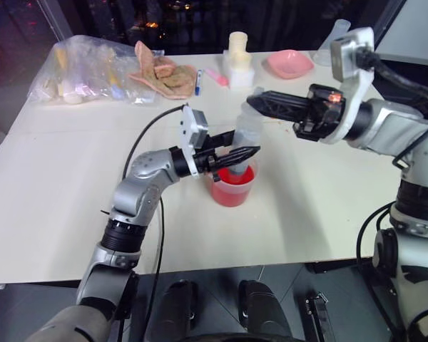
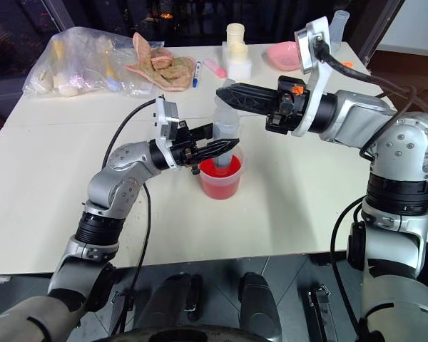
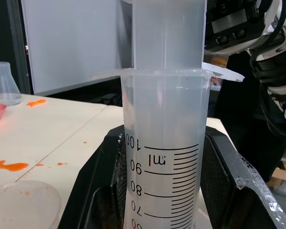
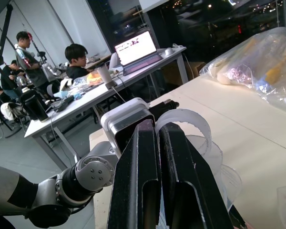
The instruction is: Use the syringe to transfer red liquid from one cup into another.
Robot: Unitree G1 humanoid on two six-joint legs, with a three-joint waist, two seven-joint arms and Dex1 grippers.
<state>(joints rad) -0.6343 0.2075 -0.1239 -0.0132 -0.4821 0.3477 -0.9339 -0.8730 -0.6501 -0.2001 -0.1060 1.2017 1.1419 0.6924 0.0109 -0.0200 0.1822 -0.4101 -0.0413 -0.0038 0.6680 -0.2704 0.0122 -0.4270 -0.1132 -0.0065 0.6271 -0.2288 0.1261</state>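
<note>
The left gripper (image 2: 215, 149) is clamped on the barrel of the syringe (image 3: 164, 143), held upright with its lower end in the cup (image 1: 233, 187) of red liquid (image 2: 220, 168) at mid-table. The right gripper (image 1: 255, 100) is closed on the rim of the plunger top. Behind stand a pink dish (image 1: 288, 63), flask (image 3: 4, 83), plastic bag (image 1: 93, 70) and cloth (image 1: 162, 73).
</note>
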